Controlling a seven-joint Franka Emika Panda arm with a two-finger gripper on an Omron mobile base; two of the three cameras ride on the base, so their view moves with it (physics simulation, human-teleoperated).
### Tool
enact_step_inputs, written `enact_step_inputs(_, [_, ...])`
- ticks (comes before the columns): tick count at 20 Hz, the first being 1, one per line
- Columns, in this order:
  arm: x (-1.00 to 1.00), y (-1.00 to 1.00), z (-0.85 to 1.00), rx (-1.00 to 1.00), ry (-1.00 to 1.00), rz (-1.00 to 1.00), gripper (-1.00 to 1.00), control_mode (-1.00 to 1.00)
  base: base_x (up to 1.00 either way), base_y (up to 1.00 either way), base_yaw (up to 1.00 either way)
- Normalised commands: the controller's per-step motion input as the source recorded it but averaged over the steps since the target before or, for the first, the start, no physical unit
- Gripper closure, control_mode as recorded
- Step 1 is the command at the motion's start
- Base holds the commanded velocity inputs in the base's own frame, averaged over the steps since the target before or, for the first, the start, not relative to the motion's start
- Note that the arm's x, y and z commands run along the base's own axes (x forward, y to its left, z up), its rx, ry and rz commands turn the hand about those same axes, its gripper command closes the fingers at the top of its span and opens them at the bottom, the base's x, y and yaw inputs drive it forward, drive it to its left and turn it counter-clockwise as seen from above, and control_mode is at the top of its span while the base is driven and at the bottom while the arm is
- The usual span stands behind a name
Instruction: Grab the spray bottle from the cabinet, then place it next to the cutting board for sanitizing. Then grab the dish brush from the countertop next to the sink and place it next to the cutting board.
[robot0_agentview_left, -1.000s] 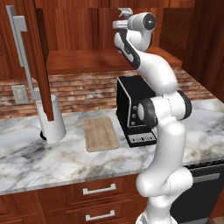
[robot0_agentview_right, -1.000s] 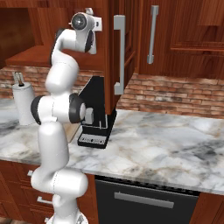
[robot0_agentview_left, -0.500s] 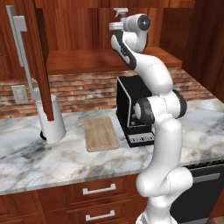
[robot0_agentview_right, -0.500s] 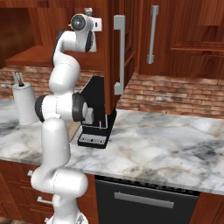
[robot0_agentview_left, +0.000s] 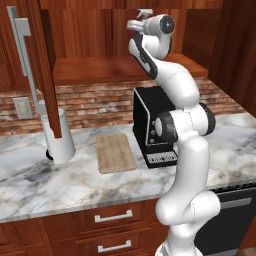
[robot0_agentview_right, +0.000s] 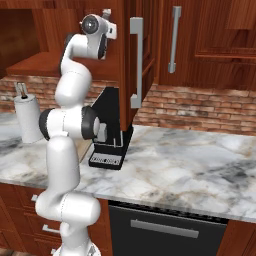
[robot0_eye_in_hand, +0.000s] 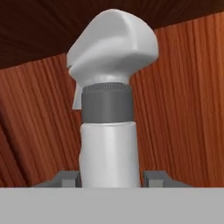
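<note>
Reddish-brown wood of the cabinet (robot0_agentview_left: 125, 45) frames your gripper (robot0_agentview_left: 141, 19), raised at shelf height above the coffee machine (robot0_agentview_left: 152, 125); the cutting board (robot0_agentview_left: 115, 152) lies on the countertop (robot0_agentview_left: 75, 185). From the right, the open door (robot0_agentview_right: 135, 60) stands beside the hand. In the hand view, both fingers (robot0_eye_in_hand: 68, 178) press the spray bottle (robot0_eye_in_hand: 109, 109).

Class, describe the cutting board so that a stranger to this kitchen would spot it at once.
Start at the white marble countertop below the brick wall. The cutting board lies flat between the upright white paper-towel roll and the black coffee machine. It alone is flat, tan, grained wood.
</note>
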Motion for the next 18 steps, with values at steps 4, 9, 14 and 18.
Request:
enact_step_inputs(4, [0.00, 0.00, 0.00, 0.38, 0.07, -0.18, 1.00, -1.00, 0.00, 0.00, 0.00])
enact_step_inputs(9, [-0.07, 0.00, 0.00, 0.23, 0.02, -0.17, 1.00, -1.00, 0.00, 0.00, 0.00])
enact_step_inputs(14, [-0.18, 0.01, 0.00, 0.17, 0.00, -0.12, 1.00, -1.00, 0.00, 0.00, 0.00])
enact_step_inputs(18, [-0.81, 0.00, -0.03, 0.14, 0.00, -0.13, 1.00, -1.00, 0.00, 0.00, 0.00])
